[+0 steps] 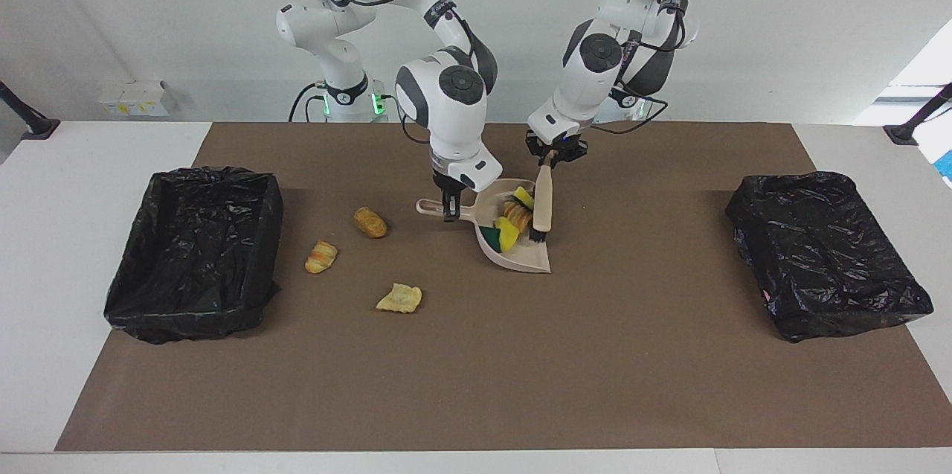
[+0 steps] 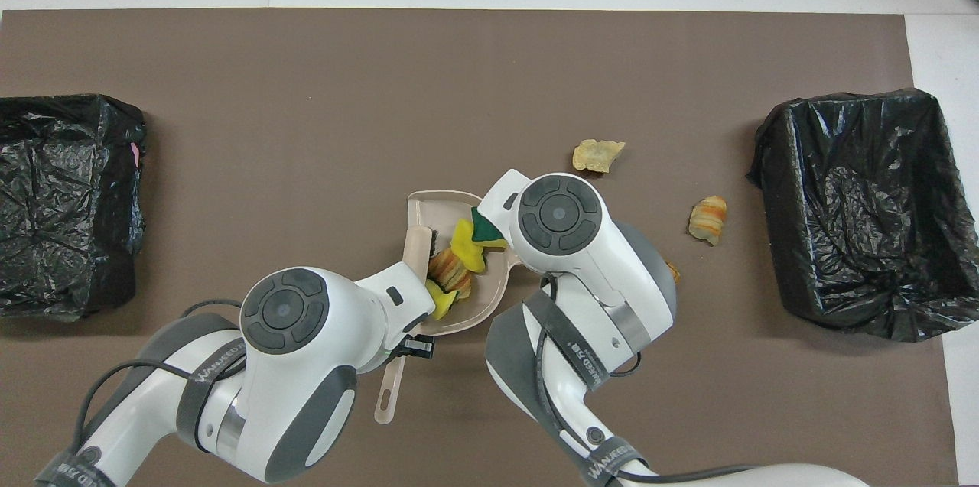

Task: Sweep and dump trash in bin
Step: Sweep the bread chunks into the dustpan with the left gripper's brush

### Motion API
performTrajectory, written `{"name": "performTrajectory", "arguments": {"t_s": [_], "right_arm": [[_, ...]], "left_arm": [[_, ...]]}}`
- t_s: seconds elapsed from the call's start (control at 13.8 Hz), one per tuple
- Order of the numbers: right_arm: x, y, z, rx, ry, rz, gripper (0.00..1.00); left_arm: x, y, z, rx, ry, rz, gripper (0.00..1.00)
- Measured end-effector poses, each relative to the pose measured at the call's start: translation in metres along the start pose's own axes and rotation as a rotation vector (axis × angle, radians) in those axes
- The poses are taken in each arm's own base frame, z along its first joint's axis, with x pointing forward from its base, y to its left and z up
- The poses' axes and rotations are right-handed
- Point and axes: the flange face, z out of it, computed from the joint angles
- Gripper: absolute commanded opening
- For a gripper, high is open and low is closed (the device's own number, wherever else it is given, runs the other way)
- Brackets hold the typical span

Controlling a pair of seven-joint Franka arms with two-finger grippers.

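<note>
My right gripper (image 1: 449, 209) is shut on the handle of the beige dustpan (image 1: 532, 260), which rests on the brown mat. My left gripper (image 1: 554, 155) is shut on the handle of the beige brush (image 1: 542, 200), whose black bristles stand at the pan's mouth. Trash (image 1: 513, 218) is piled inside the pan: yellow-green sponges and a pastry lump. In the overhead view the brush (image 2: 417, 244) lies across the dustpan (image 2: 437, 206) beside that trash (image 2: 456, 261). Three bread pieces (image 1: 370, 222) (image 1: 321, 257) (image 1: 400, 298) lie loose on the mat toward the right arm's end.
A black-lined bin (image 1: 201, 178) stands at the right arm's end of the mat, another bin (image 1: 827, 257) at the left arm's end. Overhead, the loose pieces (image 2: 598, 154) (image 2: 707, 219) lie between the dustpan and the nearer bin (image 2: 910, 101).
</note>
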Motion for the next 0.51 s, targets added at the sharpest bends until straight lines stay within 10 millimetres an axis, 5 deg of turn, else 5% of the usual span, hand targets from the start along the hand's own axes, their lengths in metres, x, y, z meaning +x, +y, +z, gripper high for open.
{"name": "performTrajectory", "arguments": {"t_s": [0.22,0.51], "right_arm": [[-0.001,0.001,0.000,0.000,0.000,0.003,0.00],[-0.001,0.001,0.000,0.000,0.000,0.003,0.00]], "left_arm": [[0.012,0.003,-0.026,-0.080,0.020,-0.131,0.00],[0.025,-0.022,-0.045,-0.113,0.006,-0.287,0.00]]}}
